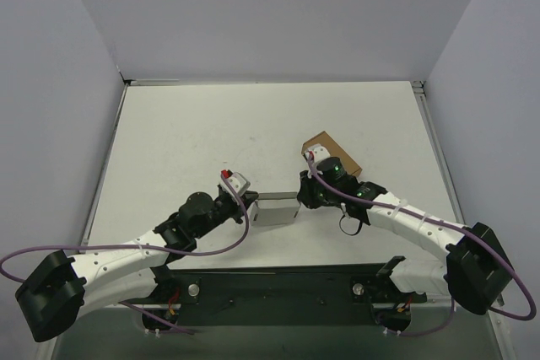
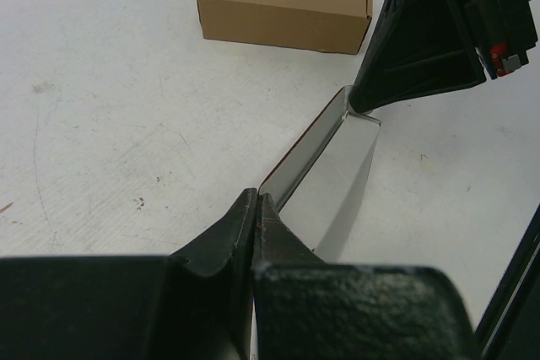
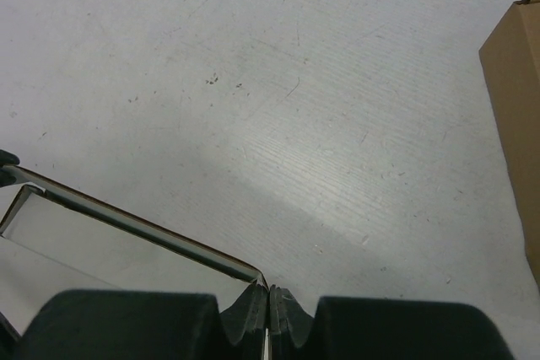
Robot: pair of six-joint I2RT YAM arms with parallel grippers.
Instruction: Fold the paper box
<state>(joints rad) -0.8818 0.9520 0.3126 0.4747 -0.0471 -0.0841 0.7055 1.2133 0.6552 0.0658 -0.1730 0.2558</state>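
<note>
The paper box is a white-grey card piece, partly folded into a low open shape and held up between both arms near the table's middle front. My left gripper is shut on its left end; in the left wrist view the fingertips pinch a thin edge of the card. My right gripper is shut on the opposite end. In the right wrist view its jaws clamp a corner of the card. The right gripper's fingers show at the far end of the card.
A small closed brown cardboard box lies just behind the right gripper, also seen as the brown box and at the edge as the brown box. White walls enclose the table. A black rail runs along the near edge.
</note>
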